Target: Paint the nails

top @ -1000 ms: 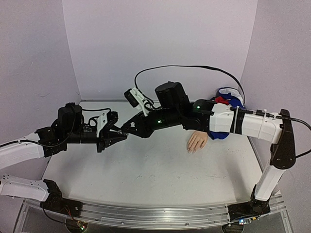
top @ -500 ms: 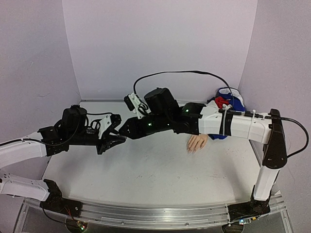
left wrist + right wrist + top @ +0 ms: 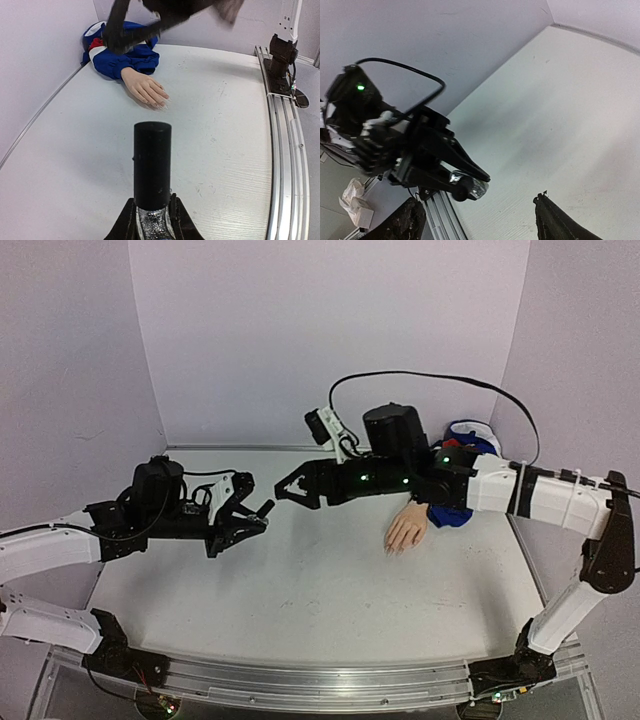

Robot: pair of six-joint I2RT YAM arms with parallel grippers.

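Note:
My left gripper is shut on a small glittery bottle with a tall black cap, held above the table's left side. The cap points toward my right gripper, which hangs open and empty a short way to its right. In the right wrist view my own fingers frame the left gripper and the bottle between them. The pale mannequin hand lies palm down at the right; its nails point to the table's front. Its blue, white and red sleeve bunches behind it.
The right arm stretches across the back of the table over the sleeve. A black cable loops above it. Lilac walls close the back and both sides. A metal rail runs along the near edge.
My right gripper was shut at the bottle's cap; it has opened and drawn back to the right. The cap stays on the bottle. My left arm has barely moved.

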